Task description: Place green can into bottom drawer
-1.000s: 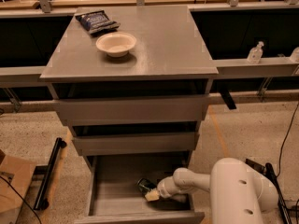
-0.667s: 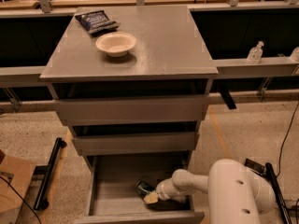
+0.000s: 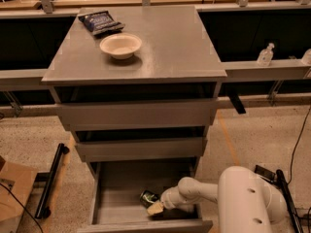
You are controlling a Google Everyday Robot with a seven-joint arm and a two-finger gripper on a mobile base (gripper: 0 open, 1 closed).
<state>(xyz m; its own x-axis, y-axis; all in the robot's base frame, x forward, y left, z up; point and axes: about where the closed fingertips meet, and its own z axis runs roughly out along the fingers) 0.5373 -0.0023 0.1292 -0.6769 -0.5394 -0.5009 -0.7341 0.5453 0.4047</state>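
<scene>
Well, the gripper [image 3: 156, 206] is down inside the open drawer [image 3: 108, 198], near its middle. The can [image 3: 147, 197] sits right against it, low over the drawer bottom or on it. Whether the gripper clamps the can or has let go I cannot tell from here. The risk I see lies in the way out. If the can is not settled flat, it may tip and roll about the drawer. If the arm [image 3: 204, 191] lifts carelessly, it may catch the middle drawer [image 3: 141, 148] just above, or drag the can along. The arm reaches in across the right wall, so a sideways swing could knock that too. The cabinet top [image 3: 170, 47] is plain grey and carries a white bowl [image 3: 120, 45], with a dark chip bag [image 3: 100, 22] behind it. Around it there is a speckled floor [image 3: 252, 130], a cardboard box [image 3: 12, 191] at the left, a cable [image 3: 297, 144] at the right, and a small bottle [image 3: 265, 55] on a ledge.
</scene>
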